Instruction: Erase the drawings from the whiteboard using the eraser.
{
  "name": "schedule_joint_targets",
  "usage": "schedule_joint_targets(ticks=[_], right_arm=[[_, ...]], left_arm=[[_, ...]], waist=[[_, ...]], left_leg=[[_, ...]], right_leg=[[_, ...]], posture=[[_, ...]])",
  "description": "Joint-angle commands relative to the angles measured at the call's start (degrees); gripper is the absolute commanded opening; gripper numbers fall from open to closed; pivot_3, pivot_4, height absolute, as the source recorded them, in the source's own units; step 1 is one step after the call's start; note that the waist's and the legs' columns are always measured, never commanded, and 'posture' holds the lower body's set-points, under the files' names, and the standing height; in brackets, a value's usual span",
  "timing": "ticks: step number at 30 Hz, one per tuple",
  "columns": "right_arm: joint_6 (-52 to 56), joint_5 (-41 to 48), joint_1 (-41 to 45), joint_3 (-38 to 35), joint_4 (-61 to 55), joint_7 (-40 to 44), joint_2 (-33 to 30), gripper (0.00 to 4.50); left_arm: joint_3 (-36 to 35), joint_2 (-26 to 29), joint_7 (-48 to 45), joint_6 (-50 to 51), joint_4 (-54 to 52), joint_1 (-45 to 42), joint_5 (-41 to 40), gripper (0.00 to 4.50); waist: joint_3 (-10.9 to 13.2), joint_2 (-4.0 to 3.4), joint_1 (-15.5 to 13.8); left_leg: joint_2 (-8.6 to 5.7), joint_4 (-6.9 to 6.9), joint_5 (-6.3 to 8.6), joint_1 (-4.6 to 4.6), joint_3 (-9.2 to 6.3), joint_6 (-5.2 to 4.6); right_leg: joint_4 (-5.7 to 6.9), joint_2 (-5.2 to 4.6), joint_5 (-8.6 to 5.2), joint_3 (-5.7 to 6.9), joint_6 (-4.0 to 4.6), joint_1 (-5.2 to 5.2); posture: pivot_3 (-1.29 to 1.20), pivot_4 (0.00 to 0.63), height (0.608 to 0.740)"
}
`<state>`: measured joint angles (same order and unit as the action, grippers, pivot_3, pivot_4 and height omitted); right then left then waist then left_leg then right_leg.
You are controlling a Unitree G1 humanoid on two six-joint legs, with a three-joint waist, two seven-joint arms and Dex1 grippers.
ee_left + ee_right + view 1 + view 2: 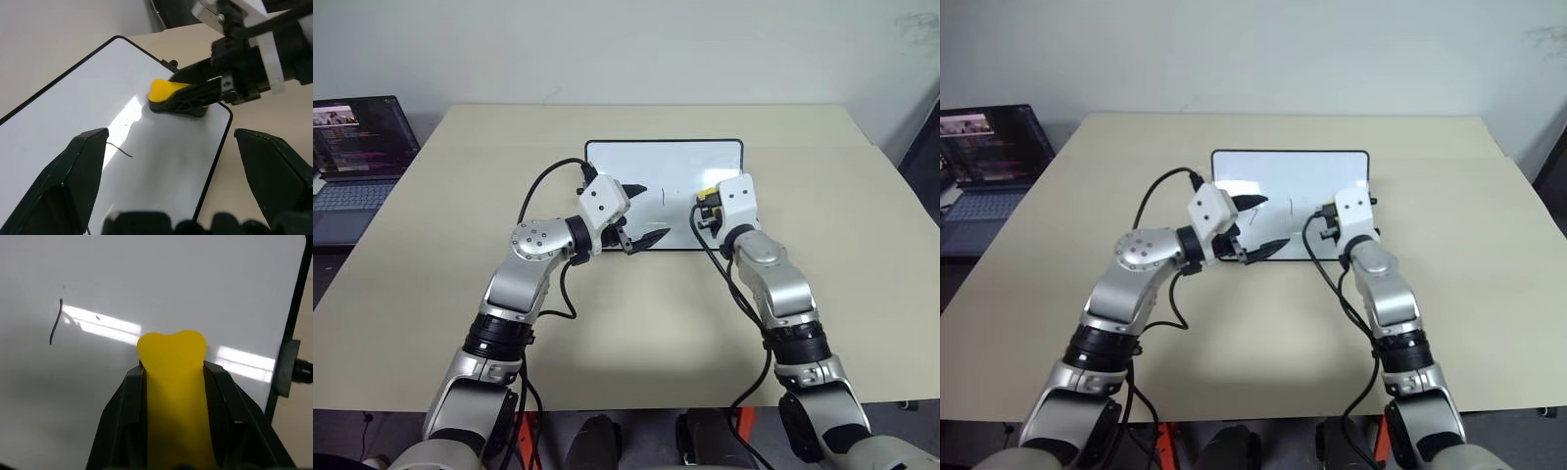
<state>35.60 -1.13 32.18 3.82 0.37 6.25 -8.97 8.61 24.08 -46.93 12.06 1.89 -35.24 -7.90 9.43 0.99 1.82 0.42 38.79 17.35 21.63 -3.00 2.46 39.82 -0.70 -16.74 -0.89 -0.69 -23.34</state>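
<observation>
- The right gripper (171,377) was clamped on the yellow round-ended eraser, one black finger on each long side, so that its squeezed front end stuck out beyond the fingertips as the wiping face.
- The eraser sat against the glossy white board with thin black frame (636,157), near the board's right edge, a position judged suitable for starting a wipe.
- One thin dark hand-drawn stroke (55,323) remained near the board's middle, apart from the eraser; another showed on the board's left part, by the left gripper's fingers.
- The left gripper (639,213) had its fingers spread wide with nothing between them, poised at the board's front-left portion, probably to steady it.
- The board lay flat on the beige tabletop (862,255), toward its far edge, centred between both arms.
</observation>
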Motion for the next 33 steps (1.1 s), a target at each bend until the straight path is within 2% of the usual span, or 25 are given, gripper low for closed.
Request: schedule_joint_targets(ticks=[1, 18, 33], right_arm=[[2.94, -0.74, -1.63, -0.29, -1.58, 0.39, -1.36, 1.20], [0.79, 7.29, -4.62, -7.10, -13.35, 1.36, 1.59, 1.20], [-0.05, 7.28, -4.91, -6.83, -10.81, 1.28, 0.67, 1.20]], left_arm=[[-0.55, 0.18, 0.11, -0.48, -2.33, -0.76, -0.36, 4.50], [-0.37, 0.05, -0.47, -0.80, -1.10, -1.97, -0.34, 4.50], [-0.13, -0.48, -0.04, -0.80, -1.44, -1.65, -0.18, 4.50]], waist=[[0.00, 0.00, 0.00], [0.01, -0.01, -0.06], [0.02, -0.02, -0.02]], left_leg=[[0.00, 0.01, 0.00, -0.02, 0.01, 0.00], [0.00, -0.06, 0.01, 0.11, -0.05, 0.00], [0.00, -0.07, 0.01, 0.11, -0.05, -0.01]], right_leg=[[0.00, 0.00, 0.00, -0.01, 0.00, 0.01], [-0.27, 0.00, 0.00, 0.05, -0.01, 0.01], [-0.28, 0.01, 0.00, 0.06, -0.01, 0.01]], posture=[[0.00, 0.150, 0.740], [0.00, 0.150, 0.740], [0.00, 0.150, 0.740]])
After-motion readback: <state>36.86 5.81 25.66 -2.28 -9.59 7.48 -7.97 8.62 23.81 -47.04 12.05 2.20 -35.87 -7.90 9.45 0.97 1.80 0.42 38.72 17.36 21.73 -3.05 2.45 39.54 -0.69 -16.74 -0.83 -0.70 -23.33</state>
